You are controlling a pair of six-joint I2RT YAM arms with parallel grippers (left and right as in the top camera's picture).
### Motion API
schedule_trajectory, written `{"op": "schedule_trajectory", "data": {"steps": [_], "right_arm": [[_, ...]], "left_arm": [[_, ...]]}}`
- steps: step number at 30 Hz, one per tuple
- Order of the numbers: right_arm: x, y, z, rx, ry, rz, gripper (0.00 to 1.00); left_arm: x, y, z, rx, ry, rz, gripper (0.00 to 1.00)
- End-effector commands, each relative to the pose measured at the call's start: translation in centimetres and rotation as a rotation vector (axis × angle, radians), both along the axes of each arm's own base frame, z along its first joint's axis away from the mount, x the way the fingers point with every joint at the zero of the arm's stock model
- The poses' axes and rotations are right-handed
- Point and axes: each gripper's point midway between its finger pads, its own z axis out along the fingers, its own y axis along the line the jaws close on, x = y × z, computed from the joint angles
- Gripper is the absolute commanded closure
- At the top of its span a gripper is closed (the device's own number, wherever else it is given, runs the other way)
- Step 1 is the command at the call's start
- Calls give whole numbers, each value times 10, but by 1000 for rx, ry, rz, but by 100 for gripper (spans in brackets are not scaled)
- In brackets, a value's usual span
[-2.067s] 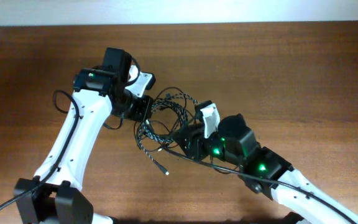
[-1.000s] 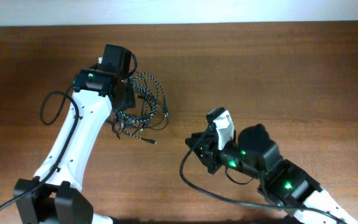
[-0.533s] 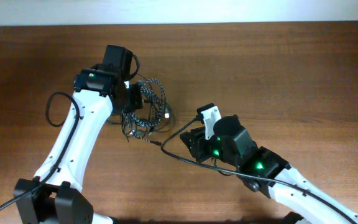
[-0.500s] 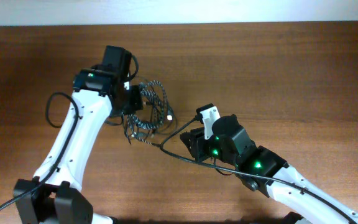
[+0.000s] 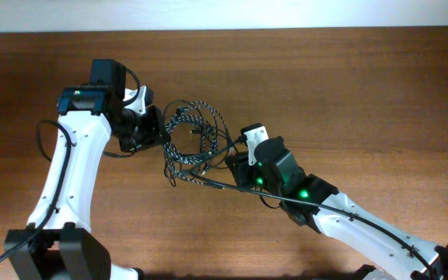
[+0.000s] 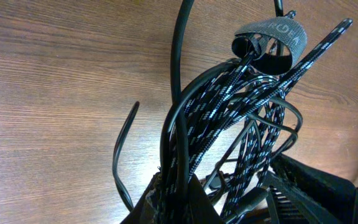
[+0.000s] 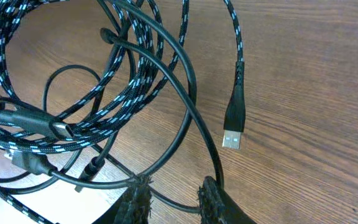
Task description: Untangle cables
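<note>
Left jaws clamped on the cable tangle: speckled cord [image 5: 201,113] plus thin black cords [image 7: 188,112], sitting mid-bench [image 5: 348,78] between both arms. Right jaws parted, nothing pinched, with a black cord looping past their tips. USB plug [image 7: 232,138] hangs above the wood, and a grey strap [image 6: 272,34] rings one loop.

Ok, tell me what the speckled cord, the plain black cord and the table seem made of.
The speckled cord: woven fabric braid, matte, black-and-white weave showing. The plain black cord: smooth rubber or plastic sheath, slight sheen. The table: wood or wood-look laminate, brown grain lines, semi-gloss; can't tell which.
</note>
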Motion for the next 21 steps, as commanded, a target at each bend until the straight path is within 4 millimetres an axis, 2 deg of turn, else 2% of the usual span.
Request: {"op": "schedule_trajectory", "data": {"steps": [1,3,4,6,9,11,13,14,16,17,21], "right_arm": [[-4,6,23,50,-28,45,64],[-14,2,43,78,-44,63,59],[-7,-13,43,29,-67,-13,55],[6,-33,25,-75,-73,-124,52],[7,-32,-5,-129,-14,-118,53],[7,-31,-6,-128,-13,-116,53],[9,-28,-2,-104,-20,-119,60],[11,-29,-2,-109,-26,-129,66],[18,-41,-2,-149,-56,-192,92],[22,-46,-1,-166,-70,-220,96],[21,-82,-9,-280,-45,-335,96]], "left_arm": [[2,5,2,33,-26,-26,100],[2,5,2,33,-27,-26,100],[4,5,2,34,-35,-29,100],[4,4,2,33,-34,-29,100],[0,-2,4,-9,-20,-36,100],[-1,-3,5,-14,-16,-37,100],[-3,-11,8,-65,-12,-47,100],[-4,-12,9,-71,-7,-47,100],[-11,-12,8,-72,21,-47,100],[-11,-12,7,-69,21,-46,100],[-7,15,-5,100,19,-19,100]]}}
